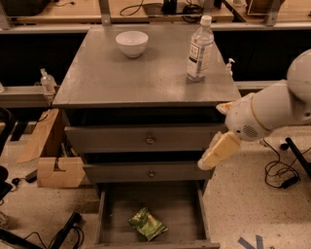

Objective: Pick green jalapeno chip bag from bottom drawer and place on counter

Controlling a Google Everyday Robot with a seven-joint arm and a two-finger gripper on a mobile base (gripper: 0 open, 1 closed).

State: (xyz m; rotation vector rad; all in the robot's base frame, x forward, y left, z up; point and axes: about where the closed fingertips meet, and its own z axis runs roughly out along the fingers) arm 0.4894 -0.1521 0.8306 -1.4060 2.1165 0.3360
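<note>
Bottom drawer (103, 214) is standing pulled open at the near edge of the view, plank floor showing. Green jalapeno chip bag (147, 223) is lying flat on that floor, a bit left of centre toward the front, not touching the side walls. Nothing else is sitting in the drawer. Gripper (219, 151) is hanging off the cabinet's right front corner, at the level of the two knobbed drawers (146, 138), above the open drawer and well apart from the bag, holding nothing. It is open. White arm (277, 109) is reaching in from the right edge. Cardboard box (53, 163) is resting on the floor left of the cabinet, and dark cables (279, 170) are lying on the floor at right. Further back, counter (136, 78) is carrying a white bowl (131, 43) near its back, left of centre, and an upright water bottle (199, 47) toward its right side, the two well apart. Behind it, a light wooden benchtop (68, 9) with cables is running across the top.
</note>
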